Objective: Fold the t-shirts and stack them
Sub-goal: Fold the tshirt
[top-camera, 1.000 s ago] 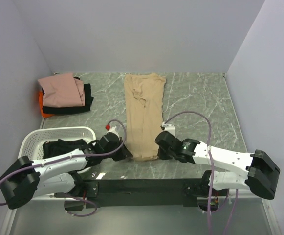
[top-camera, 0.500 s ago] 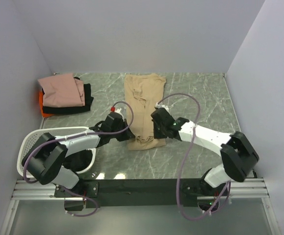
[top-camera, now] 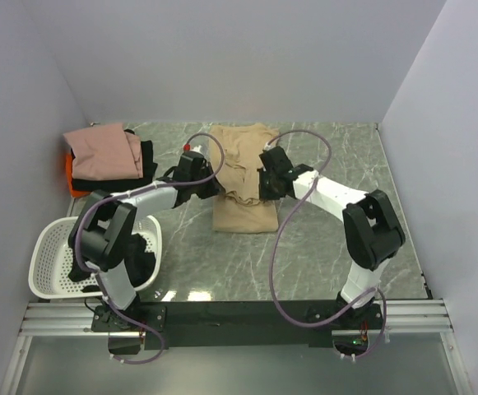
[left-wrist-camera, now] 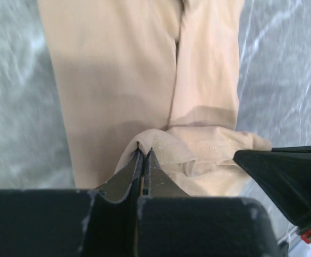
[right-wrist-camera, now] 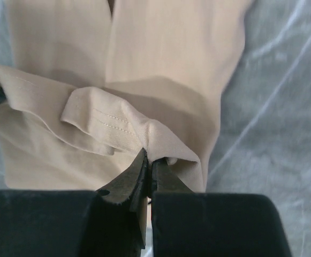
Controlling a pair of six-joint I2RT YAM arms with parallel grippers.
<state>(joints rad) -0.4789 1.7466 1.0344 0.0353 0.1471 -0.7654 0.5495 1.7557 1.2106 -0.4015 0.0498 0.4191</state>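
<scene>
While both arms reach out over the middle of the desk [top-camera: 337, 164], the tan t-shirt [top-camera: 243, 218] lies lengthwise between them, collar end toward the back wall. It's a soft, matte, beige knit, already narrowed into a long strip with a lengthwise crease down it. The left gripper [left-wrist-camera: 143, 154] is pinched tight on the left corner of the hem [right-wrist-camera: 112, 120], its dark jaws pressed together with only a thin lip of cloth between them. The right gripper [right-wrist-camera: 150, 160] is clamped the same way on the right corner. Two rows of stitching show along that edge. The pinched end is raised and doubled back over the rest of the shirt, sagging a bit in loose wrinkles between the two grippers. The desk surface is grey-green with white marble veins. Off at the far left sits a stack well apart from the grippers: a dusty pink t-shirt [top-camera: 99, 152] on top, a black t-shirt [top-camera: 146, 160] under it and an orange t-shirt [top-camera: 72, 185] peeking out at the bottom. A white perforated basket [top-camera: 45, 247] sits near the left arm's base, with something dark inside.
</scene>
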